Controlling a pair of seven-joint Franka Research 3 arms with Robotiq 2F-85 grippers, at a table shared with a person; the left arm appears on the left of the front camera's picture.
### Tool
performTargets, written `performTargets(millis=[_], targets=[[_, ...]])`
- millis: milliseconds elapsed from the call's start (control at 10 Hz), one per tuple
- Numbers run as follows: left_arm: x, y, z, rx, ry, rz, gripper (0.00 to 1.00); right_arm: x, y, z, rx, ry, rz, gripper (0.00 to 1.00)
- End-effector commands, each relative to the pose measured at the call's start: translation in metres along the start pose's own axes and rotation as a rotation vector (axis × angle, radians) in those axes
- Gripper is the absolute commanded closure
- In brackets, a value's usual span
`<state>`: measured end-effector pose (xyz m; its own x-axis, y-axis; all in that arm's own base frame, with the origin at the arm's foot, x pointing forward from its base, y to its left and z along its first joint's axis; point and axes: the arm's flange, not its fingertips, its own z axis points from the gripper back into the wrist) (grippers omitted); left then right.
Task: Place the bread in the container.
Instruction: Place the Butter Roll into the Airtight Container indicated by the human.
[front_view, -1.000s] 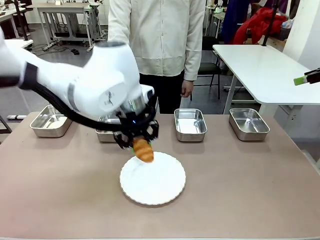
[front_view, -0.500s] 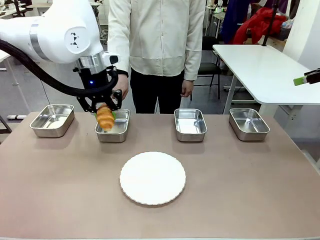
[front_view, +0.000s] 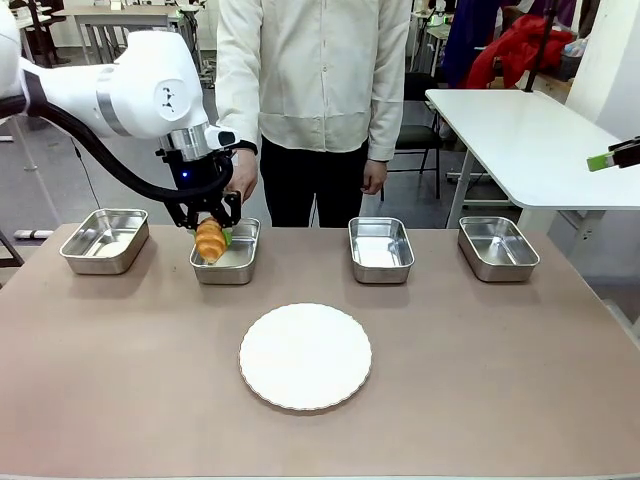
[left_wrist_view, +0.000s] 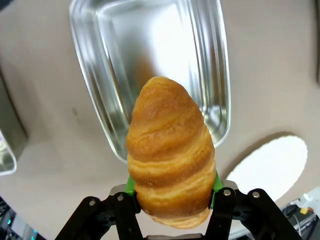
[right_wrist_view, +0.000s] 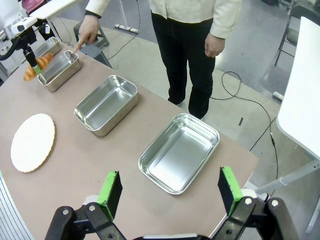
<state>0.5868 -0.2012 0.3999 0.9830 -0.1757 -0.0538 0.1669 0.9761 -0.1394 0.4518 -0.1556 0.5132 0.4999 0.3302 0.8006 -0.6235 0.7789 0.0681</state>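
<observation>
The bread, a golden-brown croissant, hangs point-down with my left gripper shut on it. It hovers just over the near-left part of the container, the second steel pan from the left. In the left wrist view the bread is pinched between the green pads of my left gripper, and the container lies empty below it. A person's hand points down behind that pan. My right gripper stands open and empty, high at the table's right side.
A round white plate lies bare at the table's middle. Three more steel pans stand in the back row: far left, right of middle and far right. The person stands close behind the table.
My left arm carried the bread from over the plate up and back-left to the second pan, then sank a little toward it. The grip stayed shut.
</observation>
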Motion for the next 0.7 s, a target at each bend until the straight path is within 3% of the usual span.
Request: performTargets(millis=[0, 600], targets=[[0.019, 0.013, -0.006, -0.012, -0.034, -0.002, 0.44, 0.001, 0.000, 0.000, 0.005, -0.017, 0.001, 0.00], [0.057, 0.024, -0.025, 0.004, -0.096, -0.036, 0.44, 0.001, 0.000, 0.000, 0.005, -0.017, 0.001, 0.00]])
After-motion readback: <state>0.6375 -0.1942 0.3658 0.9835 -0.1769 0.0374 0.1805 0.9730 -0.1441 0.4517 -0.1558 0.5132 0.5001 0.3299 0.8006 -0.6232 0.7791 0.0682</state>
